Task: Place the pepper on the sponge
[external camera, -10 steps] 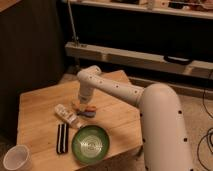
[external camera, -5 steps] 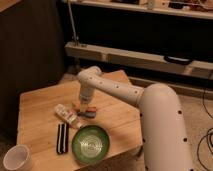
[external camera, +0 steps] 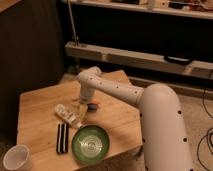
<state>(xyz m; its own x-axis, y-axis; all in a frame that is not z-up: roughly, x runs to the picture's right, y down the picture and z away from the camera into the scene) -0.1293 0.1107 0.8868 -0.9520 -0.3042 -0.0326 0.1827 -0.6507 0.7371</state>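
Note:
My gripper (external camera: pixel 84 104) hangs from the white arm over the middle of the wooden table (external camera: pixel 40 107), pointing down. Just to its right lies the small blue sponge (external camera: pixel 95 103). A bit of orange, the pepper (external camera: pixel 90 107), shows at the sponge's far edge, right by the gripper's tip. I cannot make out whether the pepper rests on the sponge or is held, since the gripper covers part of it.
A pale yellowish block (external camera: pixel 67 115) lies just left of the gripper. A black-and-white striped object (external camera: pixel 62 137) and a green bowl (external camera: pixel 90 144) sit near the front edge. A white cup (external camera: pixel 16 157) stands at the lower left. Shelving runs behind the table.

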